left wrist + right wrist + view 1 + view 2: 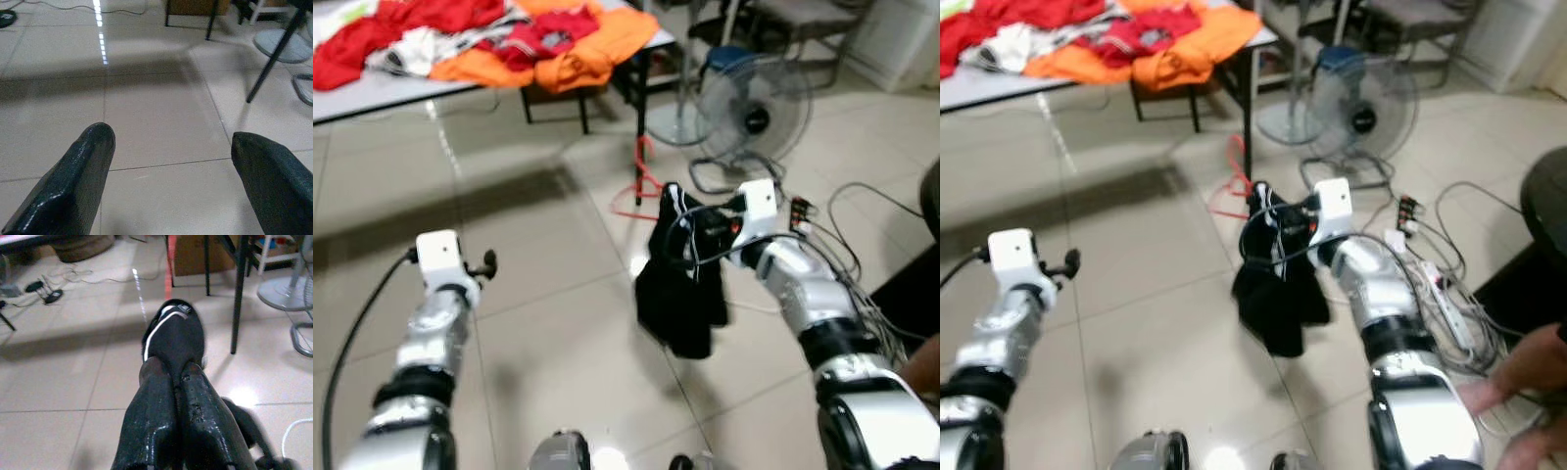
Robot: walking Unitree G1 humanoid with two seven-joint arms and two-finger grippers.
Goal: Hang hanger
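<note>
The right gripper (690,235) is clamped on a limp black garment with white trim (680,289), which sags beneath it: light and floppy, best held near the top. The left gripper (171,152) gapes, holding nothing.

Table (372,93) piled with red and orange clothes (489,39), standing fan (751,116), floor cables (862,201)

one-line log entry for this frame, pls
right gripper: shut on black garment, held above floor | left gripper: open, idle | table: clothes pile
</note>
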